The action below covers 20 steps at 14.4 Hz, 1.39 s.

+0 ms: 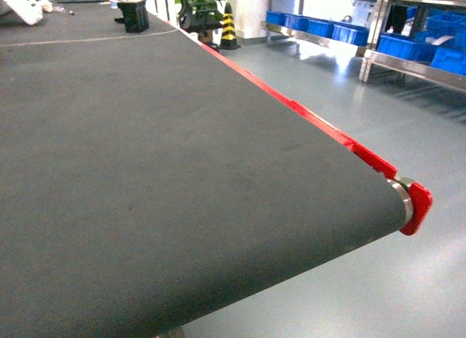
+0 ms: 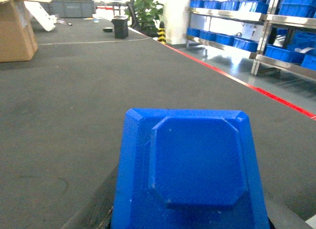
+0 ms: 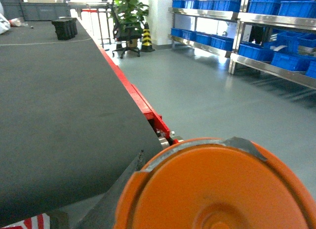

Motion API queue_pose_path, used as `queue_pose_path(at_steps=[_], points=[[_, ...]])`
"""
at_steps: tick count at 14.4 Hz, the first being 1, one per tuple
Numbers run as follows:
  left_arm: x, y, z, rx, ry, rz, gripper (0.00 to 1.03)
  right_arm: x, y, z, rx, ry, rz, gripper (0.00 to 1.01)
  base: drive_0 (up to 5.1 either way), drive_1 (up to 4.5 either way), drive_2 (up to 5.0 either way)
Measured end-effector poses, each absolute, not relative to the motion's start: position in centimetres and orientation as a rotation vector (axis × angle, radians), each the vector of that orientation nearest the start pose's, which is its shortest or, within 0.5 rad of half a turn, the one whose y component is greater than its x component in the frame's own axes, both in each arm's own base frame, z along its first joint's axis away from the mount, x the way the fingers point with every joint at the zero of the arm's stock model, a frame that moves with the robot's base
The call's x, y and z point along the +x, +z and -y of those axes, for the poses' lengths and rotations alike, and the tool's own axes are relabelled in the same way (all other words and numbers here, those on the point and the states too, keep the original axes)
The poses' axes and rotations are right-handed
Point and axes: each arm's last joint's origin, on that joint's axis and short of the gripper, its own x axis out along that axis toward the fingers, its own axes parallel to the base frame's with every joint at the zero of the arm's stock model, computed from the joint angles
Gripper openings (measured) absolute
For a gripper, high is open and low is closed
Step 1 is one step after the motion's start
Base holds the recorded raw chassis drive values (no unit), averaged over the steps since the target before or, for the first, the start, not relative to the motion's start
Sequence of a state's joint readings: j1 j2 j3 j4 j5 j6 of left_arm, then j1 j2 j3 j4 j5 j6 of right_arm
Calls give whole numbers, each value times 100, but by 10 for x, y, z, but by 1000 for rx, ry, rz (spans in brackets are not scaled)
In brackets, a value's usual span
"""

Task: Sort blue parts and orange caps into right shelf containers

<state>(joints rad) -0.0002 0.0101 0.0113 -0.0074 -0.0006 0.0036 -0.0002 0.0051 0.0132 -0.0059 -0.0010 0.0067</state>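
A blue part [image 2: 190, 167], a squarish moulded piece with cut corners, fills the lower middle of the left wrist view. My left gripper [image 2: 190, 214] is shut on it, and a finger [image 2: 101, 209] shows at each side of it. A round orange cap [image 3: 217, 189] fills the bottom of the right wrist view with my right gripper [image 3: 197, 209] shut on it, one grey finger [image 3: 111, 199] showing beside it. The blue part is held over the dark belt's near end, the orange cap past its corner. Neither gripper appears in the head view. The blue shelf containers [image 1: 404, 46] [image 2: 284, 54] [image 3: 252, 50] stand on metal racks at the far right.
A long dark conveyor belt [image 1: 145, 170] with a red side rail [image 1: 306, 116] ends in a red bracket [image 1: 419, 207]. A black box [image 1: 134, 16] and a cardboard box [image 2: 16, 31] stand far up the belt. A plant, a chair and a striped cone [image 1: 228, 28] stand behind; grey floor [image 3: 222, 95] lies before the racks.
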Motion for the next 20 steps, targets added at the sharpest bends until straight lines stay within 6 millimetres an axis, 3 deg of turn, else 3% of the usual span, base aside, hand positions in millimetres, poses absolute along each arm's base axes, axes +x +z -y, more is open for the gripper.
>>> queue_pose_path(at_steps=[20], points=[[98, 166, 0, 4, 0, -6, 42, 97, 167, 0, 7, 0, 2, 44, -163, -163, -163]])
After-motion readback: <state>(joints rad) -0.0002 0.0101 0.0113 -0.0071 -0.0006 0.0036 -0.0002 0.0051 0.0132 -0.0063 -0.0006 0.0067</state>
